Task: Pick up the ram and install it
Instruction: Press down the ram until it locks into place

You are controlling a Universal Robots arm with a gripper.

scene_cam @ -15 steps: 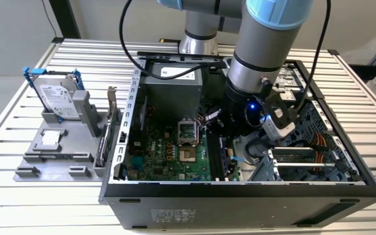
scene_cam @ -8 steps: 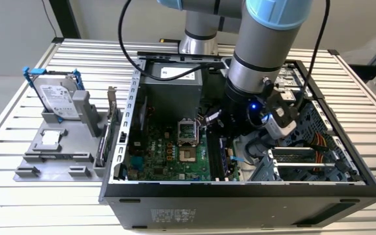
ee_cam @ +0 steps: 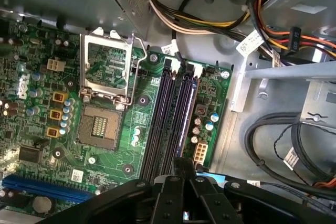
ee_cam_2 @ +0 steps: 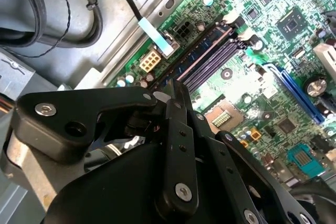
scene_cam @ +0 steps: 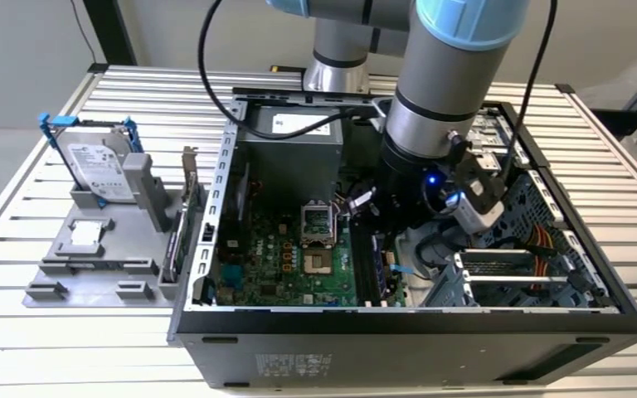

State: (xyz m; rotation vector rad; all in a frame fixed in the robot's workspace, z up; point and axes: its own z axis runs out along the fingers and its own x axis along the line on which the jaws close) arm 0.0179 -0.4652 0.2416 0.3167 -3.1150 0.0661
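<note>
Nearest in both wrist views we see the pincer (ee_cam_2: 176, 90), its fingers (ee_cam: 181, 169) drawn together over the ram (ee_cam: 185, 114), which sits in a slot on the motherboard (ee_cam: 113, 145) just beside the empty dark slots; we cannot tell whether the fingers touch it. The first wrist view adds the open processor socket (ee_cam: 107, 90) and cable bundle (ee_cam: 210, 24) beyond. In the exterior view those slots show inside the case (scene_cam: 407, 332) by the pincer, while a hard drive (scene_cam: 97, 166) stands on a grey holder (scene_cam: 97, 265) on the surface (scene_cam: 31, 348), well apart.

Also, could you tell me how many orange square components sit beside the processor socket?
3 in the first wrist view, a column beside the processor socket: one end, middle, other end. More may be hidden.
</note>
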